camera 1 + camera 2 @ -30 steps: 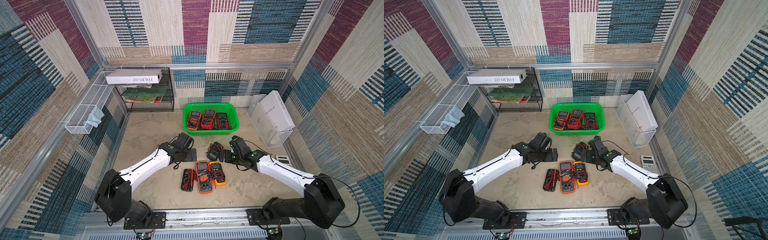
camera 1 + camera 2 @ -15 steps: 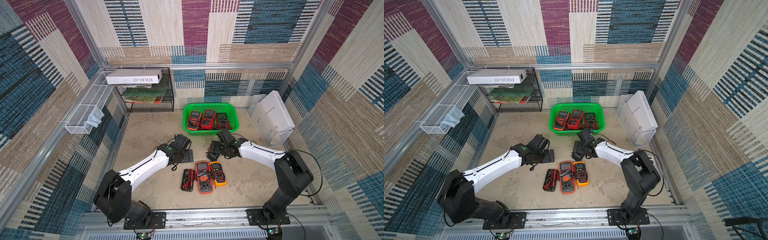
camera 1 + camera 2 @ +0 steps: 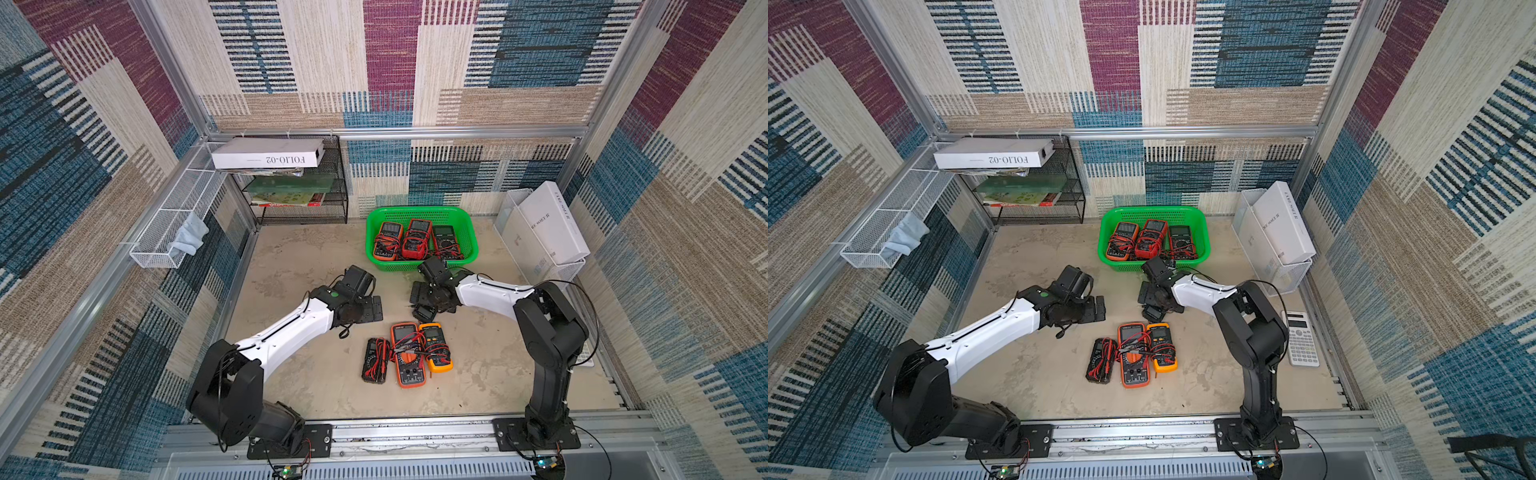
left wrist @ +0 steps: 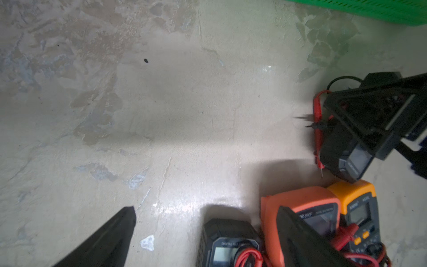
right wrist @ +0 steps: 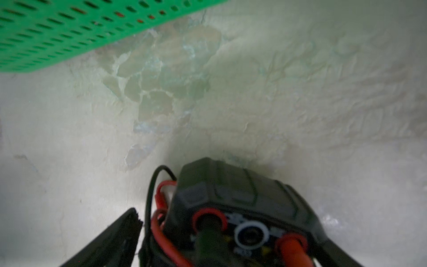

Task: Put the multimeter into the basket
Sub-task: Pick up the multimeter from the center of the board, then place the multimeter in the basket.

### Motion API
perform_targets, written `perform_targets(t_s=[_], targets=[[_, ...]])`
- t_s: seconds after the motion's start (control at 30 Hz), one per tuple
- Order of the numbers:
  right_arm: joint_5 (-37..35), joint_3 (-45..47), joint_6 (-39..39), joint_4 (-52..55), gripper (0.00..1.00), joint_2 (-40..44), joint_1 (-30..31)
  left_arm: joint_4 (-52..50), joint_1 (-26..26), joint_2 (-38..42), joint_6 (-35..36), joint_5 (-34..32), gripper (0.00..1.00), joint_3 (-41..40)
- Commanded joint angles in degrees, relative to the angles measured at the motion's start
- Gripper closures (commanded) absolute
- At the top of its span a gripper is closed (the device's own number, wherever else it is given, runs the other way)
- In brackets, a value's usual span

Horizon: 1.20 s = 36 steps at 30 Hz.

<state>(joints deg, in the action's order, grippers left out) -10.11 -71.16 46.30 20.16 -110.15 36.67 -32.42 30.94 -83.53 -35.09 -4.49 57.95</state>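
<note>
- Multimeter (image 3: pixel 424 312) (the black one, with red and black leads bunched along its side) lies on the counter (image 3: pixel 299 257) just in front of the basket (image 3: pixel 419 212), not yet in it.
- Right end effector (image 3: pixel 428 301) is down over it with jaws spread wide, one on each side of the casing. I judge this to be the set-up for a grasp across the body's width, and no squeeze shows.
- Leads sit between one finger (image 5: pixel 124 231) and the casing, so closing there could pinch them (or drag them along).
- Left end effector (image 4: pixel 206 209) hangs wide and empty above bare counter, probably kept out of the right arm's path.
- Three stowed meters (image 3: pixel 415 243) lie side by side in the basket.
- A row of three meters (image 3: pixel 407 353) waits on the counter nearer the robot's base.
</note>
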Motion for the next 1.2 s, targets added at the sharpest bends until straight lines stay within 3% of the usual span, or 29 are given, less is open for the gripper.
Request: perform_targets(t_s=[0.0, 0.27, 0.6, 0.8, 1.17], targets=[[-0.09, 0.17, 0.47, 2.43, 0.06, -0.43, 0.07, 1.47, -0.25, -0.14, 0.48, 1.46, 0.0, 0.14], [-1.96, 3.24, 0.54, 2.12, 0.34, 5.02, 0.16, 1.93, -0.56, -0.06, 0.34, 2.58, 0.0, 0.75], [-6.5, 4.07, -1.89, 4.84, 0.35, 16.29, 0.0, 0.89, -0.6, 0.24, 1.35, 1.9, 0.0, 2.59], [-6.8, 0.21, -6.37, 5.99, 0.35, 21.27, -4.16, 0.02, -0.6, 0.62, 2.03, 1.33, 0.0, 3.61], [0.14, -12.87, -13.85, 4.1, 0.35, 16.47, -15.46, -0.56, -0.54, 0.14, 1.87, 2.24, 0.0, 4.44]])
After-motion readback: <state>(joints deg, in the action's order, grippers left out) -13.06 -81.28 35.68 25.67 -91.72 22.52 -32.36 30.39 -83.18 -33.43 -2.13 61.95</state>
